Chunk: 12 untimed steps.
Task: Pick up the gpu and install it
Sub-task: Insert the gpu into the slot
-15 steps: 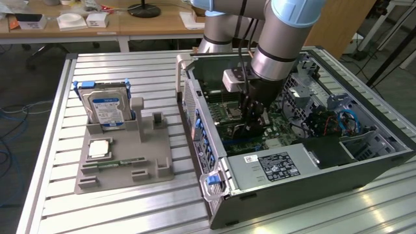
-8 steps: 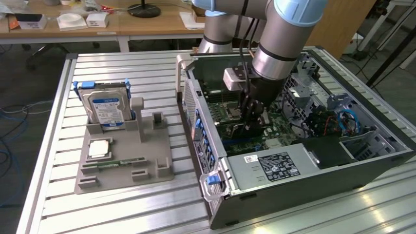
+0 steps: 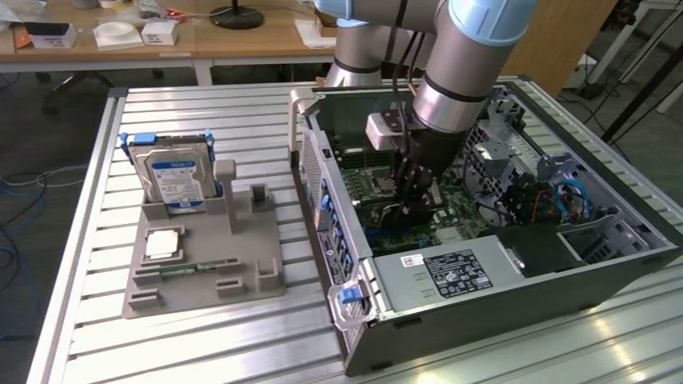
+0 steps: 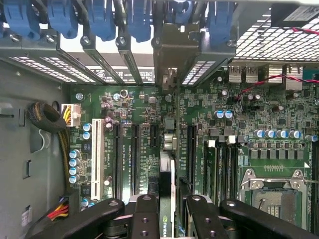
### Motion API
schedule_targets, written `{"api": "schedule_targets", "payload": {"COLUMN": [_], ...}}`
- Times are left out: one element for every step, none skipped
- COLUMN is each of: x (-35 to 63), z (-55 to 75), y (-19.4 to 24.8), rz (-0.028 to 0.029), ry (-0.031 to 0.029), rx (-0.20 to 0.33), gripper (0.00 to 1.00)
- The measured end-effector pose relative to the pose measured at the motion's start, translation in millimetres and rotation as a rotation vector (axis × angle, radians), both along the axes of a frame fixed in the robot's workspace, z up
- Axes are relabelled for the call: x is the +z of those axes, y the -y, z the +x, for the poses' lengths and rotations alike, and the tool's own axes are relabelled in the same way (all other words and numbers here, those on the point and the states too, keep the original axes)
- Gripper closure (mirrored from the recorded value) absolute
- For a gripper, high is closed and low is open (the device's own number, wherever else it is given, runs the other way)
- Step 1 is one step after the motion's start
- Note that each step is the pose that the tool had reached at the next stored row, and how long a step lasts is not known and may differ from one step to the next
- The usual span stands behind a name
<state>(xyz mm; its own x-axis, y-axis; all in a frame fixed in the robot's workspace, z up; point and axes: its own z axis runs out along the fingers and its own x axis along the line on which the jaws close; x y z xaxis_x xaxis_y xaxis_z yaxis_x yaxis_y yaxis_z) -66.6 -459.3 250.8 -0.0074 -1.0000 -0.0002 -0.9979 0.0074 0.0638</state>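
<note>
Slatted metal table (image 3: 96, 240) w/ open PC case (image 3: 513, 296) — gripper (image 4: 168, 206) clamped on gpu (image 4: 167, 174), edge-on at mobo slots (image 4: 134, 149).

The gpu (image 4: 168, 184) is seen edge-on between the gripper (image 4: 170, 204) fingers (both cut off by the picture's edge); the power supply label (image 3: 457, 270) cannot be read.

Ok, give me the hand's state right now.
Hand: closed on the gpu.

Holder (image 3: 203, 256) with hard drive (image 3: 176, 180) at exterior view's left, case (image 3: 513, 312) at its right, gpu (image 4: 167, 191) inside over motherboard (image 4: 239, 129).
</note>
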Motion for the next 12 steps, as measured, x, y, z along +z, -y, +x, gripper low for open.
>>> {"api": "schedule_targets", "payload": {"x": [-0.1,-0.1,-0.2,-0.2,-0.1,-0.1,-0.1,-0.2,-0.4,-0.7,-1.2,-1.7], "z": [-0.5,-0.5,-0.2,-0.1,-0.3,-0.3,-0.3,-0.3,-0.3,-0.3,-0.3,-0.4], "y": [0.0,0.0,0.0,0.0,0.0,0.0,0.0,0.0,0.0,0.0,0.0,0.1], "rz": [0.0002,0.0001,0.0004,0.0004,0.0003,0.0001,0.0,0.0,-0.0001,-0.0003,-0.0004,-0.0005], "ry": [0.0004,-0.0004,-0.0062,-0.0119,-0.0147,-0.0162,-0.0163,-0.0163,-0.0159,-0.0145,-0.0128,-0.0113], "rx": [-0.001,-0.002,-0.002,-0.003,-0.003,-0.004,-0.004,-0.004,-0.004,-0.004,-0.004,-0.004], "gripper": [0.74,0.74,0.74,0.74,0.74,0.74,0.74,0.74,0.74,0.74,0.74,0.74]}}
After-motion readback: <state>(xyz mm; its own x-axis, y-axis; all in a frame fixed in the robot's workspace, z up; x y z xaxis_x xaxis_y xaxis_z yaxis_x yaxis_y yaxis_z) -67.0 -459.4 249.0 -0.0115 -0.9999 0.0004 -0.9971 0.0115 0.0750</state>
